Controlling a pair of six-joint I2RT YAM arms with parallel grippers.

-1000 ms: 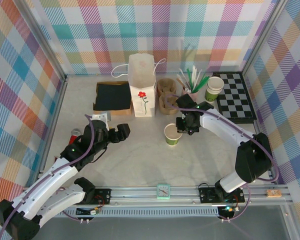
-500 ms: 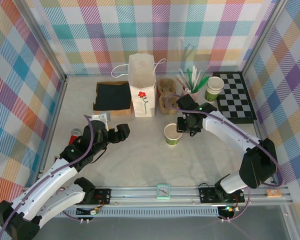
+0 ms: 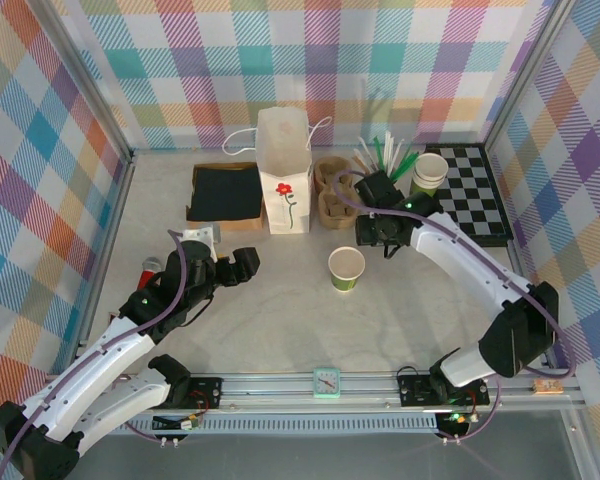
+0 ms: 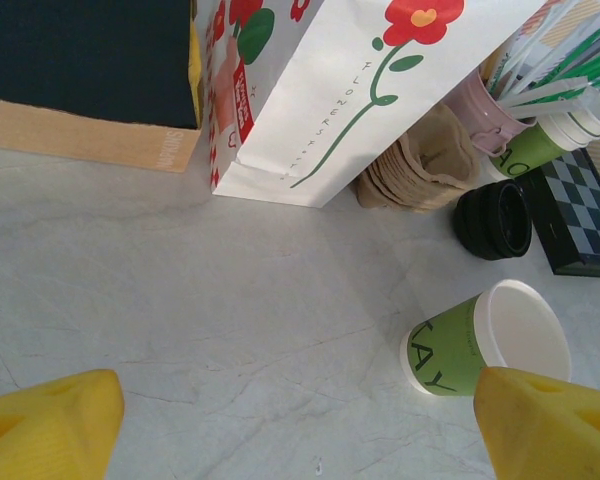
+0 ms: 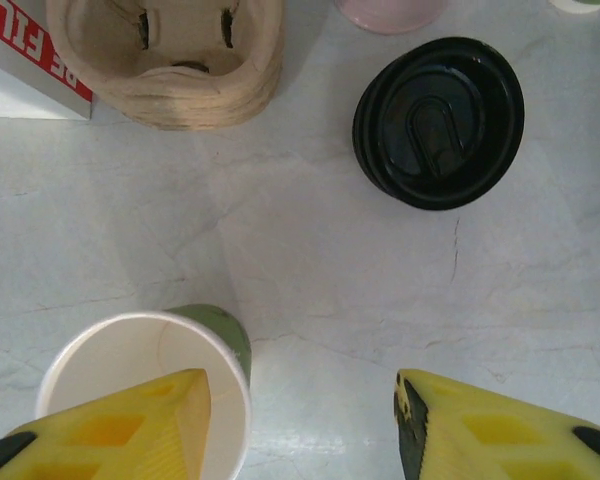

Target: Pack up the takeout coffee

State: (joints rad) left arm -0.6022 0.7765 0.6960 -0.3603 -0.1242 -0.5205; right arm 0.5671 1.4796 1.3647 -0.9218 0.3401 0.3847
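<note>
Right pincer (image 5: pixel 300 425) released, empty, hanging over counter (image 5: pixel 310 250) between cup (image 5: pixel 130 350) and lid (image 5: pixel 440 122). Left pincer (image 4: pixel 295 410) wide, empty, raised, facing bag (image 4: pixel 320 90). Cup stands lidless in front of bag, well apart from it. Lid lies flat near carrier (image 5: pixel 170 60).

Risks:
- finger clips cup rim, light cup tips
- lids look stacked, grab may lift several
- bag tall, light, may topple on loading

Counter pale, marbled, smooth; things likely slide. Plaid walls (image 3: pixel 70 120), metal frame (image 3: pixel 380 380).

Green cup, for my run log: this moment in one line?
green cup: upright, lidless; black lids: on table; right gripper: open, empty; left gripper: open
</note>
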